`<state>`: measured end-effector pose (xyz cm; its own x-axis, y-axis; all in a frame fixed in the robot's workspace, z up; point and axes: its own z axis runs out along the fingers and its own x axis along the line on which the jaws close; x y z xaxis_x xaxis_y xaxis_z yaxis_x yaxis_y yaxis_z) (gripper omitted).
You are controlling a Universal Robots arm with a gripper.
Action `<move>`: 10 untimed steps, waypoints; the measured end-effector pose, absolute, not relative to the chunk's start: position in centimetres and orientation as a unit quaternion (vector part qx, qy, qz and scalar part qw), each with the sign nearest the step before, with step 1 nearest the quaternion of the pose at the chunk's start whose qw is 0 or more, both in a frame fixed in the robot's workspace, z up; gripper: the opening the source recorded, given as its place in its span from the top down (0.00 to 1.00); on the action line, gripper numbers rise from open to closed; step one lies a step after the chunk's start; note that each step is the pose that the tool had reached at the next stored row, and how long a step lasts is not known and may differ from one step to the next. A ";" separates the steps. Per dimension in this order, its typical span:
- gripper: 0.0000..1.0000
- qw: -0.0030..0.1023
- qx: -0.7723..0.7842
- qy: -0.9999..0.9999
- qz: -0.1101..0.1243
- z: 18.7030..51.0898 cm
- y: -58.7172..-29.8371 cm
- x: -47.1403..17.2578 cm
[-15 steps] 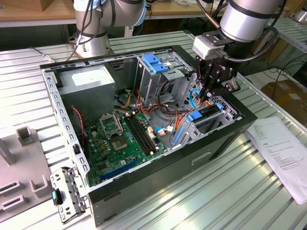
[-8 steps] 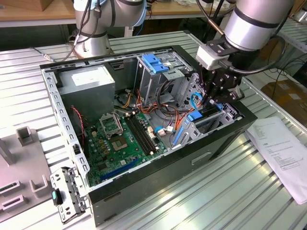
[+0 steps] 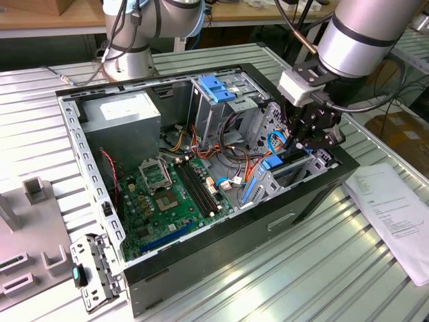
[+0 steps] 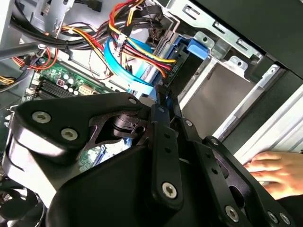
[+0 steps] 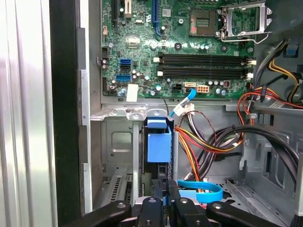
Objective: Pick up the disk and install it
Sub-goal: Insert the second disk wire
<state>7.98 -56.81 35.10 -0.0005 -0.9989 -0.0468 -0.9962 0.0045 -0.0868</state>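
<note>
Inside the case [image 3: 221, 249], the motherboard [image 3: 167, 194] lies toward the exterior view's left. The disk [image 3: 273, 166] stands on edge in the bay at the case's other end, with the gripper [image 3: 303, 141] narrowed and down in the bay too, the contact hidden. I judge this the install step, the disk partly seated. Finishing calls for a straight push along the bay rails, clear of the cables. The first wrist view adds the blue carrier's face. The second adds a person's hand [image 4: 277, 172] outside the case.

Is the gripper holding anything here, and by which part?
It cannot be told. The gripper is down in the bay where the disk stands on edge, but the contact is hidden.
</note>
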 end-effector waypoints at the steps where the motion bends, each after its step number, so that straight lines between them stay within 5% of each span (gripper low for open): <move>1: 0.84 0.054 -0.705 0.707 -0.008 35.1 -57.1 8.0; 10: 0.84 0.076 -0.703 0.707 0.013 35.0 -57.9 8.0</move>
